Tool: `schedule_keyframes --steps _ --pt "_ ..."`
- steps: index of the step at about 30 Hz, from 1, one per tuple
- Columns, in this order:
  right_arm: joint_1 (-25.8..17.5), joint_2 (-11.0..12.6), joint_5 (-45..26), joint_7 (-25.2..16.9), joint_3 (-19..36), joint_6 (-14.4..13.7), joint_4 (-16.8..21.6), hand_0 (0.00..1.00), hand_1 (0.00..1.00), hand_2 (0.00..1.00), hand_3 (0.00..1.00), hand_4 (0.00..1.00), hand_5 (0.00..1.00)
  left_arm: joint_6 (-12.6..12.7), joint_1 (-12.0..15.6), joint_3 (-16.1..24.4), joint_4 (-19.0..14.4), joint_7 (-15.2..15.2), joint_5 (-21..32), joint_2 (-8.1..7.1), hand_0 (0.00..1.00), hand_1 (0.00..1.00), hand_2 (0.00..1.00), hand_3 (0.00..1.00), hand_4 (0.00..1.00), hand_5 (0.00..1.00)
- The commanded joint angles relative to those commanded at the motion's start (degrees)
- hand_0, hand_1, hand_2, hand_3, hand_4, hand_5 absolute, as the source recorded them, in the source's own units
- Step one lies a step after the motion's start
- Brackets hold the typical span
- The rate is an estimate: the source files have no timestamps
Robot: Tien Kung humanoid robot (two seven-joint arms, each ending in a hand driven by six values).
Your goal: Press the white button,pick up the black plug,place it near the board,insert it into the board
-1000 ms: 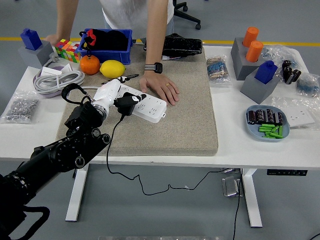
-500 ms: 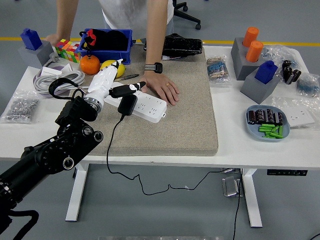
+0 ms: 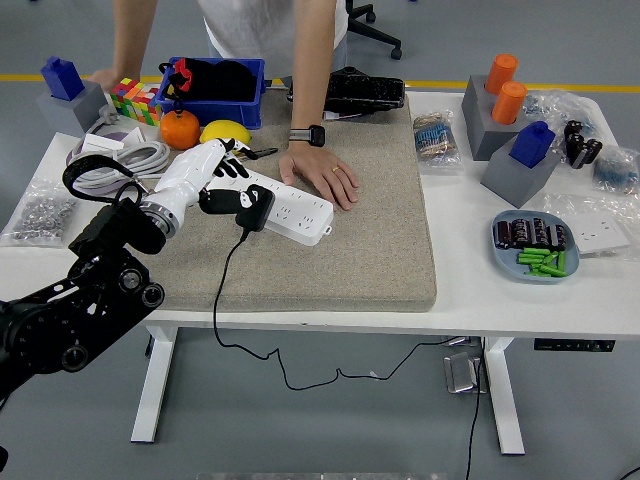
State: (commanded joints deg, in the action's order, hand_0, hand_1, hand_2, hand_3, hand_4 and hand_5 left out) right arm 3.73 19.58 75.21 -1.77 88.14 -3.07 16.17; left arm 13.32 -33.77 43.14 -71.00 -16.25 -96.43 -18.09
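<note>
The white power board point(image 3: 292, 207) lies slanted on the beige mat point(image 3: 370, 230). The black plug point(image 3: 252, 206) stands on the board's left part, and its cable point(image 3: 228, 285) hangs down over the table's front edge. My left hand point(image 3: 205, 178), white with dark fingertips, lies just left of the plug with its fingers loosely spread and nothing in its grasp; one dark finger point(image 3: 216, 201) reaches toward the plug's side. The board's left end is hidden behind the hand. A person's hand point(image 3: 325, 175) rests flat on the mat, touching the board's far edge.
An orange point(image 3: 180, 129), a lemon point(image 3: 226, 131) and a blue bin point(image 3: 213, 90) sit behind my hand, with a coiled white cable point(image 3: 112, 161) to the left. The person's other hand point(image 3: 104, 79) leans at the far left. Grey blocks and a blue dish point(image 3: 535, 246) stand right.
My left hand has partly closed and drawn back to the left and up. The plug stays standing on the board. The person's hands have not moved.
</note>
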Motion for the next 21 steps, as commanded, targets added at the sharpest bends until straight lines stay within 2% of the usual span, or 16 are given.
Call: schedule_keyframes --steps 3,4,9,10,15,16,21 --pt "0.0 0.0 0.0 0.0 -0.1 0.0 0.0 0.669 0.604 0.568 0.579 0.631 0.334 -0.3 0.1 -0.4 1.1 1.0 0.1 0.02 0.359 0.320 0.324 0.632 0.387 0.002" --pt "0.0 0.0 0.0 0.0 -0.2 0.0 0.0 0.669 0.605 0.568 0.579 0.631 0.334 -0.3 0.1 -0.5 1.4 1.3 0.3 0.06 0.562 0.535 0.504 0.625 0.403 0.002" --pt "0.1 0.0 0.0 -0.1 -0.5 0.0 -0.1 0.669 0.605 0.568 0.579 0.631 0.334 -0.7 0.1 -1.1 2.5 2.5 0.9 0.28 0.562 0.535 0.504 0.625 0.403 0.002" --pt "0.1 0.0 0.0 -0.1 -0.5 0.0 0.0 0.669 0.604 0.568 0.579 0.631 0.335 -0.9 0.0 -1.4 2.7 2.7 1.1 0.33 0.659 0.655 0.586 0.625 0.461 0.002" --pt "0.2 0.0 0.0 -0.2 -0.5 0.0 -0.1 0.669 0.604 0.568 0.579 0.631 0.335 -1.2 -0.4 -2.5 3.5 3.2 1.4 0.79 0.659 0.655 0.586 0.625 0.461 0.002" --pt "0.2 0.0 -0.1 -0.2 -0.5 0.0 -0.1 0.670 0.603 0.568 0.579 0.631 0.335 -1.2 -0.4 -2.6 3.7 3.3 1.4 0.89 0.747 0.744 0.622 0.634 0.483 0.002" --pt "0.2 0.0 -0.1 -0.3 -0.7 -0.1 -0.1 0.670 0.603 0.568 0.579 0.631 0.335 -1.3 -0.2 -3.2 4.3 3.8 1.8 1.27 0.747 0.744 0.622 0.634 0.483 0.002"
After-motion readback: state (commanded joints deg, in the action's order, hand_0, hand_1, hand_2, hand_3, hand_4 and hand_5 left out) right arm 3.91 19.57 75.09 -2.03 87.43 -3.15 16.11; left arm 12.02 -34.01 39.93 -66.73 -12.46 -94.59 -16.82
